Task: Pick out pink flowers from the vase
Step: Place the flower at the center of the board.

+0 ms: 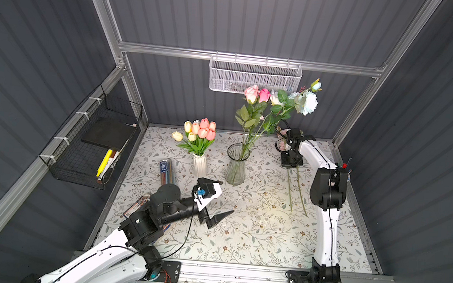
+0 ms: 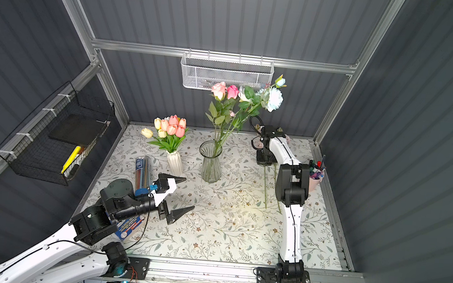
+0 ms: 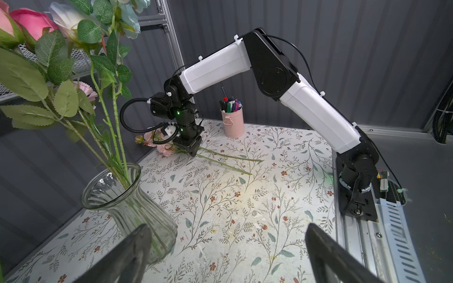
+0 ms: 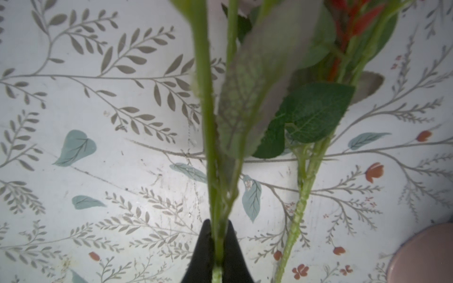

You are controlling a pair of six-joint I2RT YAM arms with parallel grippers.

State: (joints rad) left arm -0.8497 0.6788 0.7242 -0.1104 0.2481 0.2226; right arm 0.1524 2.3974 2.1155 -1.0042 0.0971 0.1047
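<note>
Left jaws, lower centre, wide apart, empty; right jaws pinch a pink flower stem (image 4: pixel 219 240) down on the desk (image 1: pixel 252 236), upper right; I'd let go gently; pink roses (image 1: pixel 256 94) still in vase (image 1: pixel 236 163).

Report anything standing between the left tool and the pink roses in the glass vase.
Nothing stands on the table between the open left tool and the glass vase. The pink roses share that vase with white and pale blue roses, so leaves and neighbouring stems crowd theirs.
</note>
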